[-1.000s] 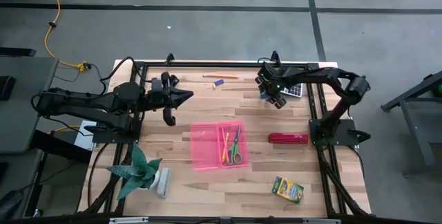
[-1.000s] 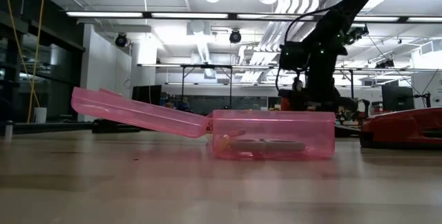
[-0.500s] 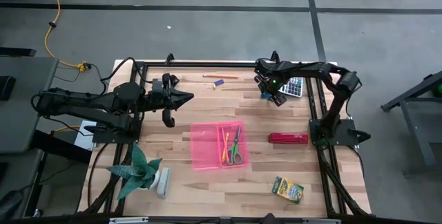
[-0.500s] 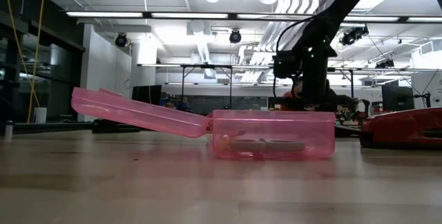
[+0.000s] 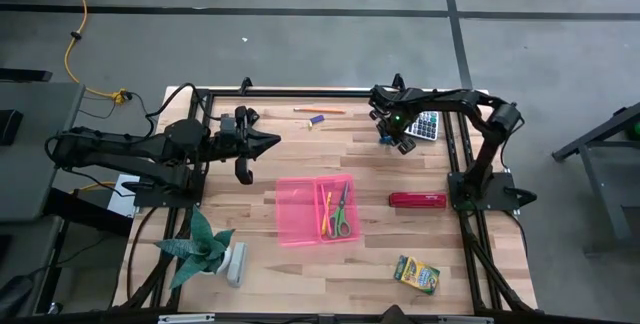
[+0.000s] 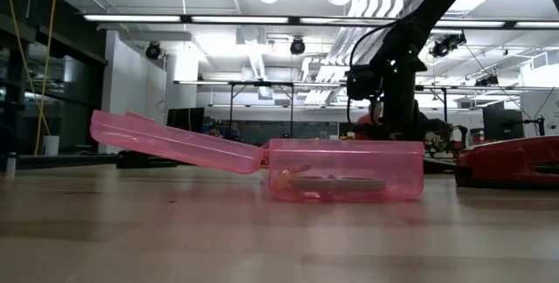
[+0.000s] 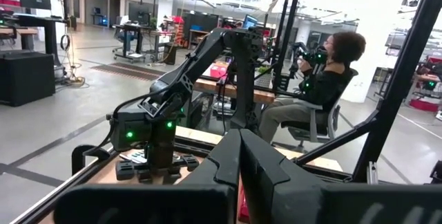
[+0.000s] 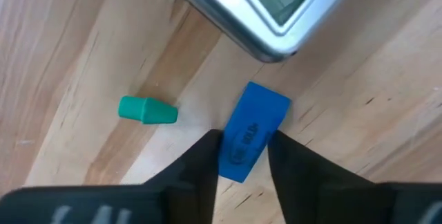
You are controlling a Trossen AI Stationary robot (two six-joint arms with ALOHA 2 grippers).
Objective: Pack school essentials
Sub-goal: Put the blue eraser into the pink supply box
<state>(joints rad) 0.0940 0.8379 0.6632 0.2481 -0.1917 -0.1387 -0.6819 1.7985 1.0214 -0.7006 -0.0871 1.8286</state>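
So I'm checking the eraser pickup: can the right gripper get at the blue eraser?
Probably yes: the right gripper straddles the blue eraser, fingers open either side, nothing between; the calculator lies just beyond.

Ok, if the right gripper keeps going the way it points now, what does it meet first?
The blue eraser. The right gripper points down at the table with its fingers either side of it, beside the calculator; contact is unclear. The green eraser cap lies off to the side.

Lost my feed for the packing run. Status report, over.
Right gripper down on the blue eraser, fingers either side, beside the calculator. Left gripper shut, waiting at table's left. Pink case open; scissors inside. Nothing in the way.
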